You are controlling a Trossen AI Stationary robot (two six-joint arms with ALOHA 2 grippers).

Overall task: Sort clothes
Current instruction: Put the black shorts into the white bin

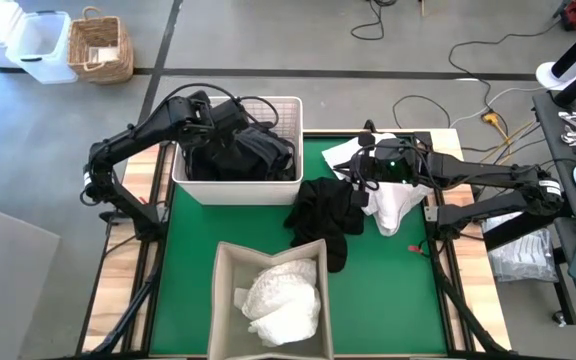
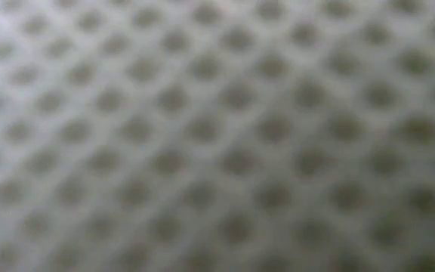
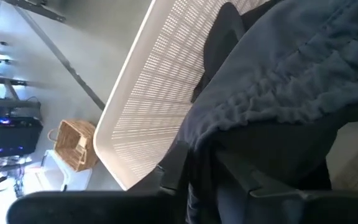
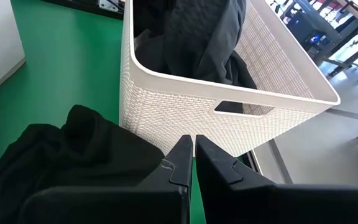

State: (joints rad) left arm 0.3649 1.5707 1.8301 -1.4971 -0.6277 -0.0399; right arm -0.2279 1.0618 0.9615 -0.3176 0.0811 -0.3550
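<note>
Two containers stand on the table: a white plastic basket [image 1: 290, 185] at far left holding dark clothes [image 1: 236, 155], and a grey bin [image 1: 226, 300] at near centre holding white clothes [image 1: 286, 295]. The left end effector [image 1: 220, 112] sits over the basket; whether it grips cannot be told. A black garment [image 1: 326, 210] and a white garment [image 1: 393, 205] lie right of the basket. The right end effector [image 4: 193, 163] is pressed together, empty. The low view shows only mesh; no writing is legible.

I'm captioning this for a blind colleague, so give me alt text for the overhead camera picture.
Seen from above, the left gripper hangs over a white basket of dark clothes. The right gripper sits shut beside a black garment on the green mat. In front, a grey bin holds white clothes.
</note>
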